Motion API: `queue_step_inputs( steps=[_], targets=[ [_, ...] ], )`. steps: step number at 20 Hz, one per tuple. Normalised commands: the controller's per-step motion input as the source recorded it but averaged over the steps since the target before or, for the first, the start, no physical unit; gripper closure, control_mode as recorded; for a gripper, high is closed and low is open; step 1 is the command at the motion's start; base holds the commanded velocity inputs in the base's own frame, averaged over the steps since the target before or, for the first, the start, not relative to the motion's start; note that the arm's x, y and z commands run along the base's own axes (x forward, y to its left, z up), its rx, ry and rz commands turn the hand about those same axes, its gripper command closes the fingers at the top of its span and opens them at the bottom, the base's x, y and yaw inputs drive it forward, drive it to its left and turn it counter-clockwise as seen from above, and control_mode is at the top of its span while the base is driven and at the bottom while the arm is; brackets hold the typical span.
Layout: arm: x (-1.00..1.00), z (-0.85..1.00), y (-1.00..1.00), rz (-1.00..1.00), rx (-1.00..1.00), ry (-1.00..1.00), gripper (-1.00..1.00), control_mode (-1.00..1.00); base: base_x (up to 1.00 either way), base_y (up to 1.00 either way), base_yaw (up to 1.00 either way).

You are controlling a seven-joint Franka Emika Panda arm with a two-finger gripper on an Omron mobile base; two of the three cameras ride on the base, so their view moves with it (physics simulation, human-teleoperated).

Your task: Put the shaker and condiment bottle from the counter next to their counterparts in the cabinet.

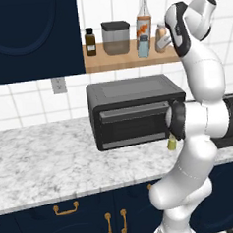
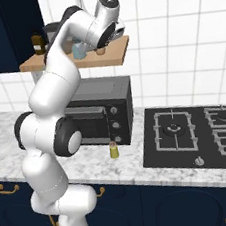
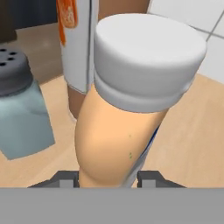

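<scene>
One tan-orange shaker [image 3: 118,144] with wide white cap sits clamped between the gripper [image 3: 109,178] fingers, up at the light-wood shelf board [image 1: 129,61], just right of the pale blue shaker [image 1: 143,46] and beside the tall clear orange-labelled bottle [image 1: 143,19]. Further left on the shelf: grey canister [image 1: 116,37], dark brown bottle [image 1: 90,42]. Yellow-green condiment bottle [image 2: 113,149] stands on the marble counter [image 1: 42,158], below the shelf, by the black toaster oven [image 1: 133,110].
</scene>
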Motion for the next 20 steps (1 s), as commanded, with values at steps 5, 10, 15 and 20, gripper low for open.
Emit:
queue_step_inputs(
  steps=[5, 10, 15, 20],
  targets=[
    [0.34, 0.0, -0.12, 0.03, 0.02, 0.0, 1.0, -1.0, 0.0, 0.0, 0.0],
    [0.42, -0.13, -0.05, 0.02, 0.01, 0.0, -1.0, -1.0, 0.0, 0.0, 0.0],
    [0.42, -0.15, -0.09, 0.01, 0.01, 0.0, -1.0, -1.0, 0.0, 0.0, 0.0],
    [0.23, -0.11, -0.09, 0.04, 0.0, 0.0, -1.0, -1.0, 0.0, 0.0, 0.0]
  ],
)
